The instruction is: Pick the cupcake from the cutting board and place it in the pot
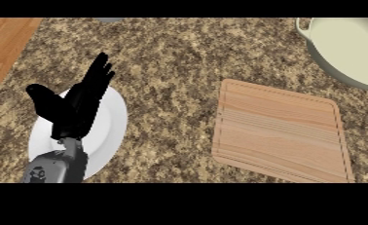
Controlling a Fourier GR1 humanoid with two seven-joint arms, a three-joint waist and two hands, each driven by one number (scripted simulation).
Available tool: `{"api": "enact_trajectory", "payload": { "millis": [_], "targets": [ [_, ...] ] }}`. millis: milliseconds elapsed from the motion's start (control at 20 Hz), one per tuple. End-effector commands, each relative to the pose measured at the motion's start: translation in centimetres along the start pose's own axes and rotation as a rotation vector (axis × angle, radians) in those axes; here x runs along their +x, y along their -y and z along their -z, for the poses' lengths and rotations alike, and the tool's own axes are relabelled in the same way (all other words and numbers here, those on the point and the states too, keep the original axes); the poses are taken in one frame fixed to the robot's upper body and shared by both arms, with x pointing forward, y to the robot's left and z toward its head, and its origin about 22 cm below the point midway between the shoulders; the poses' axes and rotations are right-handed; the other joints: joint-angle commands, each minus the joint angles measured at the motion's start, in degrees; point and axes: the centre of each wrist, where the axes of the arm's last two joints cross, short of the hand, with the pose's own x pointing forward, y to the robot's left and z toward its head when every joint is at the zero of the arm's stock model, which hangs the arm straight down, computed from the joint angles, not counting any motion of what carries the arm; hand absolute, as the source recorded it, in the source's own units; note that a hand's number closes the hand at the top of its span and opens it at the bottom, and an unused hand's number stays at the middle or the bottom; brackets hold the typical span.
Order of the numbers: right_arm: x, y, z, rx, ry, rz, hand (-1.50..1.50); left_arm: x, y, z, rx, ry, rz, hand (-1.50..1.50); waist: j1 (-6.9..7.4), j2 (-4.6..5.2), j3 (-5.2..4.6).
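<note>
The wooden cutting board (280,130) lies at the right of the granite counter, and its top is bare; no cupcake shows anywhere. The pale green pot (338,46) sits at the top right corner, cut off by the view's edge, and the part of its inside that shows holds nothing. My left hand (75,104) is at the left, open with fingers straight and pointing up, resting over a white plate. My right hand does not show.
A white plate (108,126) lies under my left hand at the lower left. A wooden surface (14,36) borders the counter at the top left. A small grey object (109,19) peeks in at the top edge.
</note>
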Motion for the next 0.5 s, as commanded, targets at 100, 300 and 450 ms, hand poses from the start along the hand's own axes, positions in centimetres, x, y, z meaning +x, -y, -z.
{"api": "enact_trajectory", "payload": {
  "millis": [100,300,450],
  "targets": [
    [-1.2,-3.9,0.4,0.156,0.008,-0.020,1.50,-0.5,-0.8,-0.6,0.018,-0.012,0.013,0.00,-0.06,-0.03,0.01],
    [-2.6,-5.1,0.7,0.171,-0.149,0.176,-1.50,0.2,0.0,-0.2,0.006,0.015,0.005,0.00,0.47,0.34,0.10],
    [-3.2,-5.2,1.1,0.238,-0.192,0.245,-1.50,0.2,0.3,-0.1,-0.019,0.026,-0.003,0.00,1.46,0.94,0.17]
  ]
}}
